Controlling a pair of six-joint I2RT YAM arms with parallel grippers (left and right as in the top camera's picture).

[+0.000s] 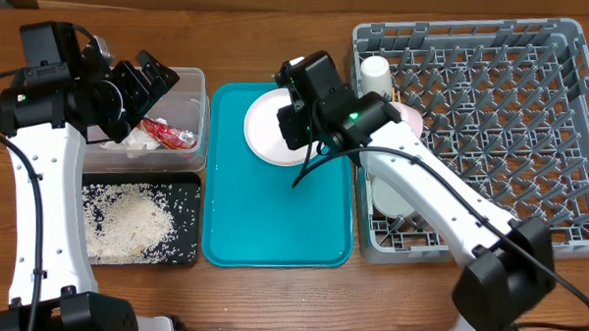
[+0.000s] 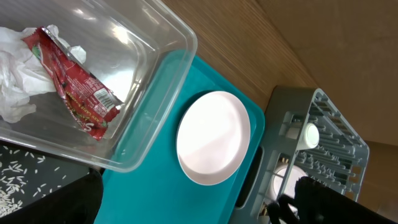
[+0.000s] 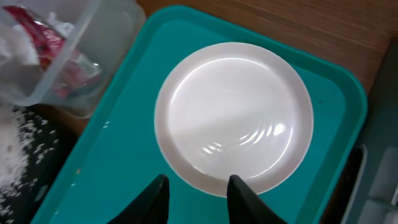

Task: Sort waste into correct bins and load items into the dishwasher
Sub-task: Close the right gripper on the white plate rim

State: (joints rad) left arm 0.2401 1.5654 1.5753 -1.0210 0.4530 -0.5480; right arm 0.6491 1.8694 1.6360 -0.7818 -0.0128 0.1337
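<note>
One pink plate point(image 3: 233, 118) lies flat at the far end of the teal tray point(image 1: 273, 224), whose near half is bare. The right gripper point(image 3: 198, 182) hangs over the plate's rim, jaws partly apart and gripping nothing. The left gripper point(image 1: 148, 78) hangs above the clear tub point(image 1: 190, 108), jaws spread wide. The tub holds one wrapper point(image 2: 78, 93), its print too small to read, and one napkin point(image 2: 15, 81). Loose rice point(image 1: 126, 219) covers the black tray point(image 1: 188, 186). The grey rack point(image 1: 492, 123) holds one white cup point(image 1: 375, 75) and perhaps a bowl point(image 1: 390, 196), half hidden.

The plate point(image 1: 261, 133) is pale pink, the serving tray point(image 1: 273, 224) teal, the rack point(image 1: 493, 94) grey. White rice point(image 1: 126, 222) speckles the black tray point(image 1: 187, 193); the wrapper point(image 1: 168, 134) is red-and-white.
</note>
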